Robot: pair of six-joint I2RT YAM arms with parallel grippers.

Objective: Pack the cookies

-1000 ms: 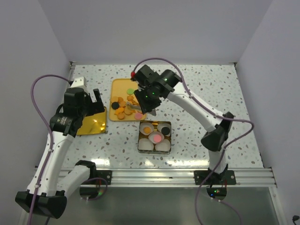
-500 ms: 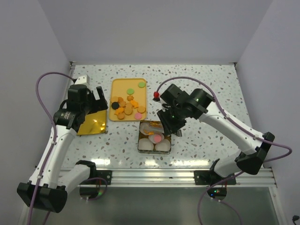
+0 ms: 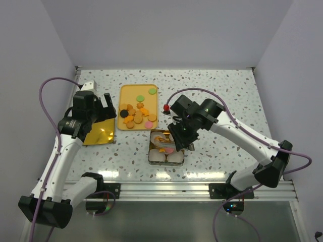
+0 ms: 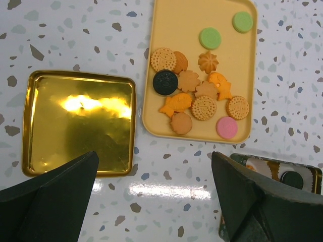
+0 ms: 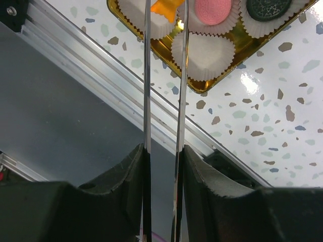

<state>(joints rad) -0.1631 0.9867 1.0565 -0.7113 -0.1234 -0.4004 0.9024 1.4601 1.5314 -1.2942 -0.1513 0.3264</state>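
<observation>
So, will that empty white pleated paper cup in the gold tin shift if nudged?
Likely yes: the white paper cup looks thin and light, so it may slide or tip. Its pleated wall would probably crumple easily.

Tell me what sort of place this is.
Probably a lab robot test cell: plain white walls box in a speckled table, a left arm and right arm are bolted to an aluminium rail, and cookies on a yellow tray sit beside a tin.
</observation>
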